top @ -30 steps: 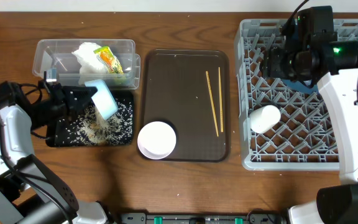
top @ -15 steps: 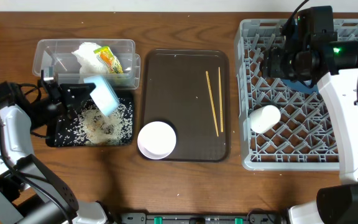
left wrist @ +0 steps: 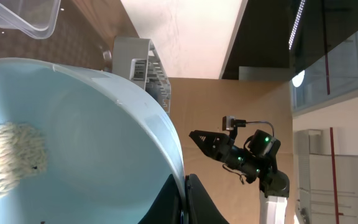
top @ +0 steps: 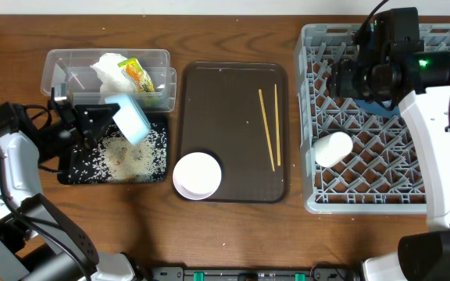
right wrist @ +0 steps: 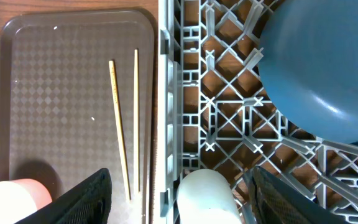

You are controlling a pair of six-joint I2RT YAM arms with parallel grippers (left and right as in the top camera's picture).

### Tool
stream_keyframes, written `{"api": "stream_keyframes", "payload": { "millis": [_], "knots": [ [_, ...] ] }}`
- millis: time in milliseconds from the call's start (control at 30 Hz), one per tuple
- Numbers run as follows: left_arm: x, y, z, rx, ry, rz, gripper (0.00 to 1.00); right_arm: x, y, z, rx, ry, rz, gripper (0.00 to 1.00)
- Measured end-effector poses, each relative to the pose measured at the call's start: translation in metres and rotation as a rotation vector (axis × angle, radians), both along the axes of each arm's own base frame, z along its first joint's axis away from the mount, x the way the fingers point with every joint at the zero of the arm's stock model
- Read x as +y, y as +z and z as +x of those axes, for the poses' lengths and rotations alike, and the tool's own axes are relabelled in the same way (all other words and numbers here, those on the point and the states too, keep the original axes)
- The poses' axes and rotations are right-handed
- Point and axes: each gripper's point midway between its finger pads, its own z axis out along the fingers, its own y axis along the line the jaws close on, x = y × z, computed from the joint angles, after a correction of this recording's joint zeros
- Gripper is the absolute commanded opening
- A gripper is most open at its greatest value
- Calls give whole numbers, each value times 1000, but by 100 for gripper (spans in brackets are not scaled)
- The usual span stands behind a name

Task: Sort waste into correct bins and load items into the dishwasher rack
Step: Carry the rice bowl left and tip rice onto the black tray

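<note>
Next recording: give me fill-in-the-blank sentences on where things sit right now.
1. The left gripper holds the light blue bowl tilted above the black tray, which holds loose ____.
2. ____ chopsticks lie on the brown tray.
3. The dishwasher rack holds the dark blue plate and a white ____.
Missing: rice; two; cup.

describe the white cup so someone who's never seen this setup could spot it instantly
Find the big grey dishwasher rack on the right of the overhead view. Near its left edge, halfway down, a small white cup rests among the pegs. It is the only white dish inside; its one neighbour, the dark blue plate, is far larger.
</note>
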Motion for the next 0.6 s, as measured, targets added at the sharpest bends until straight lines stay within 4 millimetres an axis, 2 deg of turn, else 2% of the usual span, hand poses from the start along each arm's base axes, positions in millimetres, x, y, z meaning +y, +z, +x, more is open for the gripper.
{"api": "stream_keyframes", "payload": {
  "millis": [433, 600],
  "knots": [
    [2, 0, 3, -27, 0, 18, 6, 0, 0, -1, 3, 0, 0, 69],
    [6, -4, 8, -67, 4, 78, 6, 0, -1, -1, 6, 0, -1, 69]
  ]
}}
